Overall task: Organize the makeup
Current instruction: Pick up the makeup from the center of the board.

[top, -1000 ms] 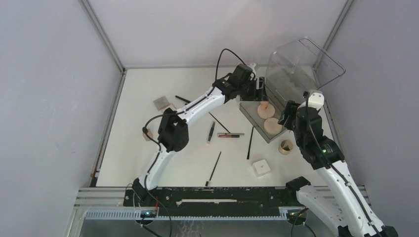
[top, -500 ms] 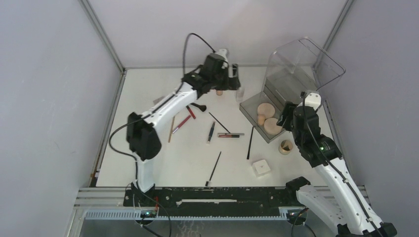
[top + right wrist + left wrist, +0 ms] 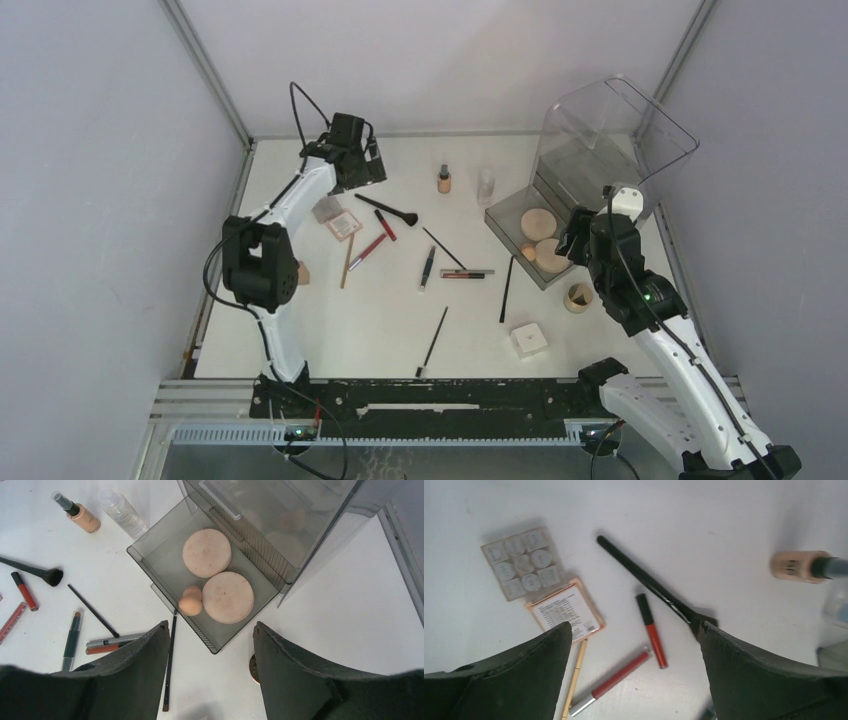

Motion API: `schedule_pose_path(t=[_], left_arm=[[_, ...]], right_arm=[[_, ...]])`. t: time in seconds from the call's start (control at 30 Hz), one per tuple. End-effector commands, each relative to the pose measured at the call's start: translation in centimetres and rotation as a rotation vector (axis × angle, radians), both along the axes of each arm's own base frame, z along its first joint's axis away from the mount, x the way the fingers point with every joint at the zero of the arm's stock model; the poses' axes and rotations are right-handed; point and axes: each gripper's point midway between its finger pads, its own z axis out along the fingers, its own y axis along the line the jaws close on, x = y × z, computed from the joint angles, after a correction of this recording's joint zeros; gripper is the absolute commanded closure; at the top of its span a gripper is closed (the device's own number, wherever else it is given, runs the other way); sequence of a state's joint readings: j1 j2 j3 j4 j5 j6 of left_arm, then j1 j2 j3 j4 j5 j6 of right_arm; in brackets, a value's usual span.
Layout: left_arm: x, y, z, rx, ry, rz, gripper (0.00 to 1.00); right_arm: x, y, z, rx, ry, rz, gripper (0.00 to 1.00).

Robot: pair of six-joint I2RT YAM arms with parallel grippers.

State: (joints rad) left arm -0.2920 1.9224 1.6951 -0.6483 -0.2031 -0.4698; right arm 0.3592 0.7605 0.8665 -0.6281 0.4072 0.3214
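Left hand (image 3: 635, 629) hangs empty, jaws apart, above the red lip stick (image 3: 652, 632): likely light, stiff, slick. You should pinch it mid-barrel.

A lab test cell: grey panel walls (image 3: 90, 200) enclosing a white table (image 3: 340, 335).
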Motion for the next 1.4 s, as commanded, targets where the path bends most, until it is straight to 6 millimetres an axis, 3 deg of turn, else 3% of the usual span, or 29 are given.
schedule_pose_path(t=[0.0,0.23,0.43,0.67,0.77,0.83,0.93,1.37], left_arm=[[0.0,4.2,-2.2,0.075,0.063,0.108,0.00],[-0.7,9.5,-5.4,0.147,0.146,0.321,0.03],[0.3,11.4,-7.7,0.087,0.201,0.341,0.00],[2.2,12.0,-8.4,0.018,0.229,0.354,0.00],[2.8,12.3,-9.2,0.014,0.264,0.357,0.11],[3.0,12.5,-9.2,0.025,0.281,0.363,0.03],[3.1,12.8,-9.2,0.037,0.295,0.368,0.00],[2.0,12.4,-10.0,-0.119,0.390,0.424,0.00]], right_arm=[[0.6,0.3,0.9,0.036,-0.044,-0.005,0.31],[1.0,0.7,1.0,0.049,-0.046,0.004,0.31],[1.3,1.2,0.8,0.055,-0.043,0.021,0.31],[1.3,1.5,0.7,0.061,-0.037,0.028,0.31],[1.2,1.5,0.7,0.062,-0.036,0.030,0.30],[1.3,1.6,0.7,0.061,-0.039,0.033,0.30],[1.3,1.6,0.8,0.063,-0.041,0.035,0.30],[1.5,1.8,0.5,0.063,-0.034,0.037,0.30]])
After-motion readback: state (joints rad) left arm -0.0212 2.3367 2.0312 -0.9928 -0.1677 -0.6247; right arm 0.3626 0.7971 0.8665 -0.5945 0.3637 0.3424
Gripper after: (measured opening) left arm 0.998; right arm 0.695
